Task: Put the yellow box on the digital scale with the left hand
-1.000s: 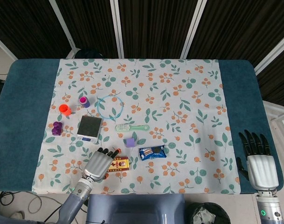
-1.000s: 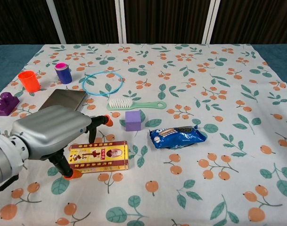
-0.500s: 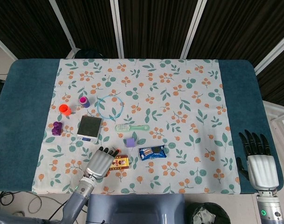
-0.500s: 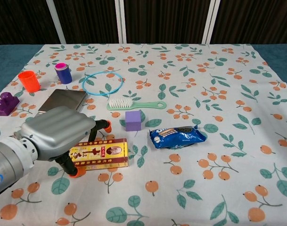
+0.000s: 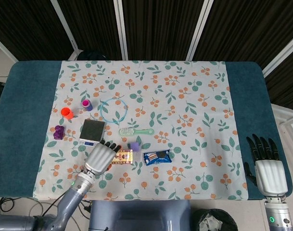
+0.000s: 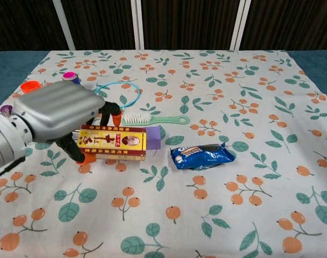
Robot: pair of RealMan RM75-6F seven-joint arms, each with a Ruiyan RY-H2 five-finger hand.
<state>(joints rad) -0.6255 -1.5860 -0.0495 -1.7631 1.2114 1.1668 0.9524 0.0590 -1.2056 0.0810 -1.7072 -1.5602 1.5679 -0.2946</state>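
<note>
You have the yellow box (image 6: 113,142) off the bench now — a second ago it lay flat on the floral cloth at lower left of the chest view, and it has since risen toward the middle left. Your left hand (image 6: 58,114) holds it, fingers (image 6: 110,111) clamped over its top edge and underside. In the head view it hangs just below and right of the digital scale (image 5: 92,132), not yet over it. The lift looks done; carrying it up-left to the platform remains. Your right hand (image 5: 268,168) rests at lower right, fingers spread — holding nothing.
</note>
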